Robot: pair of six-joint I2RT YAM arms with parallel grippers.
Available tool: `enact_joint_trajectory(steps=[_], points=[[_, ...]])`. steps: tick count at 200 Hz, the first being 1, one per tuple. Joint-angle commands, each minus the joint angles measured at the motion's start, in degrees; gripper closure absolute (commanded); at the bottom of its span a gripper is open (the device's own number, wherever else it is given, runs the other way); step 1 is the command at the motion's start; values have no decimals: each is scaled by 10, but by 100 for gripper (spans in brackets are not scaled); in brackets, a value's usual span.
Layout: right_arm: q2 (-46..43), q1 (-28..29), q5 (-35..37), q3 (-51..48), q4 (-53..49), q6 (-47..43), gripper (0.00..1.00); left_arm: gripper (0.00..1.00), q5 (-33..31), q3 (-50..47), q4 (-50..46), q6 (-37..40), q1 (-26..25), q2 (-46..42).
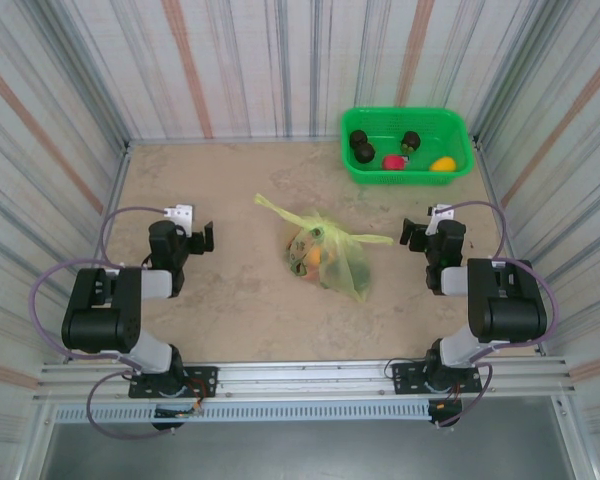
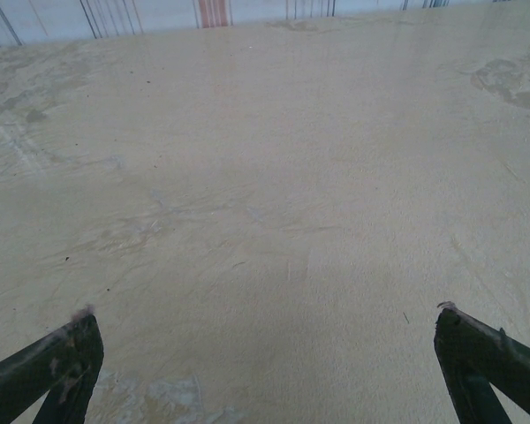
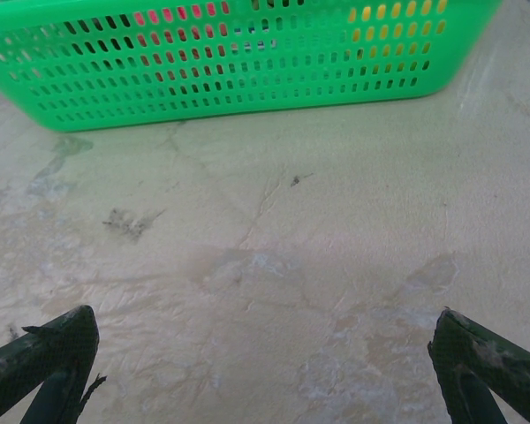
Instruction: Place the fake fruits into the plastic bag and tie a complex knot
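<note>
The plastic bag (image 1: 332, 252) lies in the middle of the table, pale yellow-green, with its handles spread out to the left and right. Fake fruits show through it, among them an orange one (image 1: 313, 256). More fake fruits sit in the green basket: dark ones (image 1: 362, 150), a red one (image 1: 391, 161) and a yellow one (image 1: 442, 164). My left gripper (image 1: 206, 238) (image 2: 267, 312) stands open to the left of the bag, over bare table. To the bag's right my right gripper (image 1: 408, 233) (image 3: 265, 314) is open and holds nothing.
The green basket (image 1: 405, 112) (image 3: 230, 71) stands at the back right, just ahead of my right gripper. Striped walls close in the table on three sides. Bare table lies between each gripper and the bag.
</note>
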Motion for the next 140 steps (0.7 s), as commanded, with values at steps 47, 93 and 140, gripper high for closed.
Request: enact_joint_trajectory(steps=[47, 93, 140], points=[[-3, 0, 6, 4, 5, -6, 1, 1, -6, 7, -4, -2, -5, -1], [-3, 0, 6, 4, 5, -6, 1, 1, -35, -3, 12, 4, -20, -5], [-3, -1, 6, 4, 5, -6, 1, 1, -20, -2, 9, 1, -12, -6]])
